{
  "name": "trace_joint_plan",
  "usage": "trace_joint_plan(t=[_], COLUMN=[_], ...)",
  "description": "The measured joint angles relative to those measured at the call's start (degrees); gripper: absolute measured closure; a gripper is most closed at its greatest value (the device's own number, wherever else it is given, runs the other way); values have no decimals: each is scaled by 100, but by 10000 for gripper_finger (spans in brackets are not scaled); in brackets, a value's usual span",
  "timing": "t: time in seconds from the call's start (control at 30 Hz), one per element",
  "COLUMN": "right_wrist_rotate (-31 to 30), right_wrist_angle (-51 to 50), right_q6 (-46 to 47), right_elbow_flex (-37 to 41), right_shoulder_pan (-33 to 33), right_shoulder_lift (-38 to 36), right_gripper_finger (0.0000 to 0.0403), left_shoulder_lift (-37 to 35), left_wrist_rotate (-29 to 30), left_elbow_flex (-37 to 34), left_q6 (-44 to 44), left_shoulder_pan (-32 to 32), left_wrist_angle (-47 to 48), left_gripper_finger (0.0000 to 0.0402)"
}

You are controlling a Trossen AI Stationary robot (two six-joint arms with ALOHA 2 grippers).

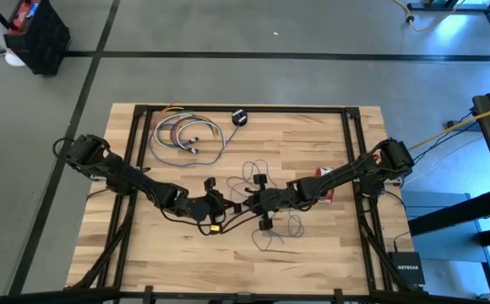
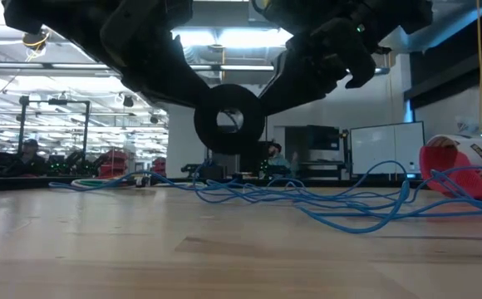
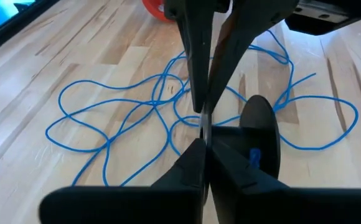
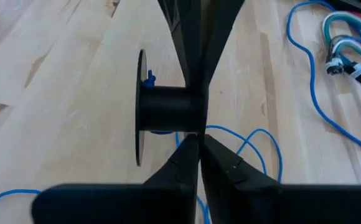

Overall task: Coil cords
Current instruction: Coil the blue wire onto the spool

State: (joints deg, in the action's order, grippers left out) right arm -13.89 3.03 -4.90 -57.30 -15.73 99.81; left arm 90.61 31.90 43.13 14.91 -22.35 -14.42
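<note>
A thin blue cord sprawls in loose loops over the middle of the wooden table, and also shows in the low view. One end joins a small black puck, shaped like a spool with two thin discs, which hangs above the table. My left gripper and my right gripper meet tip to tip at the puck from opposite sides, both shut on it. The red-and-white roll of tape lies on the table beside my right arm. My left gripper pinches the rim of one of the puck's thin discs between its two fingers. It comes from the table's left, slanting down. The puck is clear of the table, its other disc standing on edge beside the fingers. My right gripper pinches the same disc at the opposite rim, fingers slanting down from the table's right. The hub sticks out level to one side, with the other disc at its end. A bit of blue cord shows at that disc.
A coil of coloured cables with plugs lies at the far left of the table. A small black round thing sits at the far edge. Dark frame rails run along the table's sides. Bare wood lies toward the near edge.
</note>
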Motion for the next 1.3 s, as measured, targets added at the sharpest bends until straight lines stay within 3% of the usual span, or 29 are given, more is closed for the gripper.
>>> trace_joint_plan(t=[0.1,0.23,0.33,0.43,0.57,0.63,0.73,0.8,0.9,0.97,1.07,1.3], right_wrist_rotate=[28,-412,-630,-452,-670,-1221,-2574,-3459,-4220,-4302,-3851,-2657], right_wrist_angle=[-261,-1824,-3287,-4513,-4701,-4319,-3127,-1850,-49,1179,2260,3066], right_q6=[-203,-277,167,689,1472,1555,1530,1396,1003,798,599,-518], right_elbow_flex=[-151,-755,-1200,-1417,-1225,-910,-241,294,1126,1537,1955,2066], right_shoulder_pan=[0,-12,-59,-201,-667,-976,-1395,-1537,-1503,-1347,-1013,-276], right_shoulder_lift=[0,-345,-736,-1142,-1650,-1744,-1724,-1624,-1401,-1220,-960,-542], right_gripper_finger=[367,337,309,288,277,277,277,277,276,276,276,276], left_shoulder_lift=[-45,-272,-529,-752,-902,-903,-898,-903,-896,-896,-896,-896], left_wrist_rotate=[2,304,739,1231,1707,1724,1718,1716,1677,1590,1482,1468], left_elbow_flex=[0,0,0,0,0,7,4,4,0,0,0,0], left_q6=[-56,-81,-201,-372,-931,-1270,-1567,-1604,-1591,-1561,-1633,-1820], left_shoulder_pan=[0,0,2,11,116,186,344,433,515,519,492,354], left_wrist_angle=[5,28,45,-195,-1034,-1555,-2103,-2220,-2240,-2234,-2248,-2300], left_gripper_finger=[397,397,399,398,399,398,399,399,398,399,399,399])
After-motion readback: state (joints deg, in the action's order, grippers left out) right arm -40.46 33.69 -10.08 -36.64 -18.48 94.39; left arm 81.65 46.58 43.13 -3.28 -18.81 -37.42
